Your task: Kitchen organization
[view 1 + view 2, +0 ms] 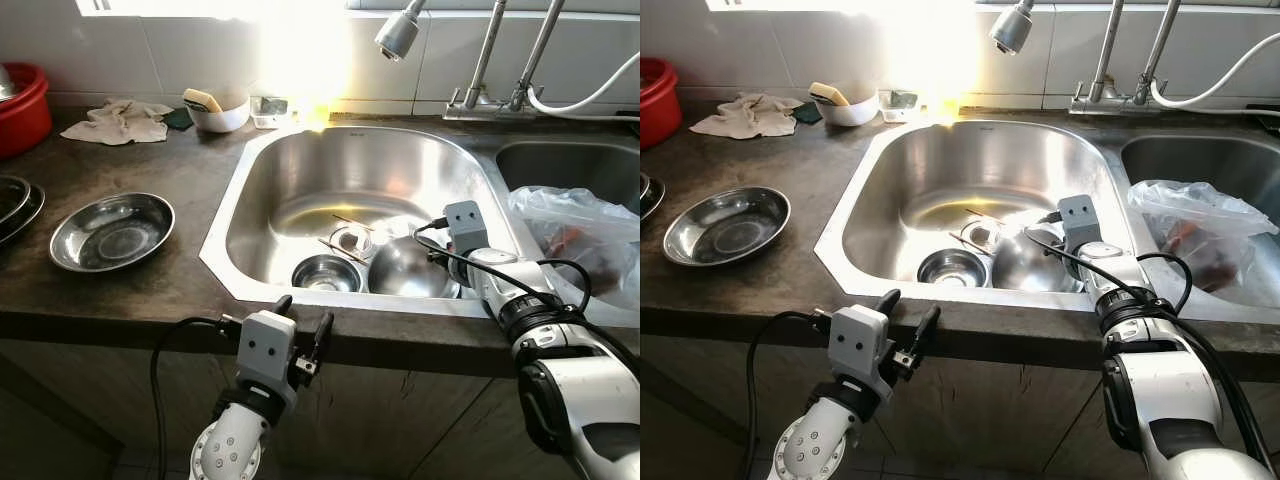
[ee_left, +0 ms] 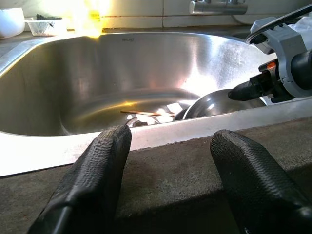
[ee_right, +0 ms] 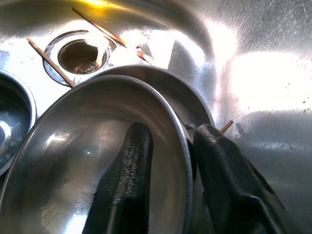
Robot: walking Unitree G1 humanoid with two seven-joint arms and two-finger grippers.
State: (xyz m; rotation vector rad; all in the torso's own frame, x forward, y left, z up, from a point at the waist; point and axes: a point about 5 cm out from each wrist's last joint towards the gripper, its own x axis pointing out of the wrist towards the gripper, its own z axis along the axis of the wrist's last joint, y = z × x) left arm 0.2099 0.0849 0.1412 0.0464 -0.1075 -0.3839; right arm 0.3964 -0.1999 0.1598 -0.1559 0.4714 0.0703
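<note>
A large steel bowl (image 1: 405, 268) leans tilted in the sink (image 1: 300, 160), with a second bowl (image 3: 161, 80) nested behind it. Beside them stand a small steel bowl (image 1: 325, 272) and the drain (image 3: 80, 54), with thin wooden sticks (image 3: 48, 61) lying across the bottom. My right gripper (image 3: 174, 134) is down in the sink, open. One finger (image 3: 129, 170) is inside the large bowl and the other is outside its rim. My left gripper (image 1: 304, 312) is open, with nothing in it, just above the counter's front edge.
A shallow steel dish (image 1: 110, 232) lies on the dark counter at the left, near stacked dishes (image 1: 15, 205) and a red basin (image 1: 20, 105). A rag (image 1: 120, 122) and a white bowl with a sponge (image 1: 220, 108) sit at the back. A plastic bag (image 1: 580, 235) fills the right basin. A spray head (image 1: 397, 35) hangs overhead.
</note>
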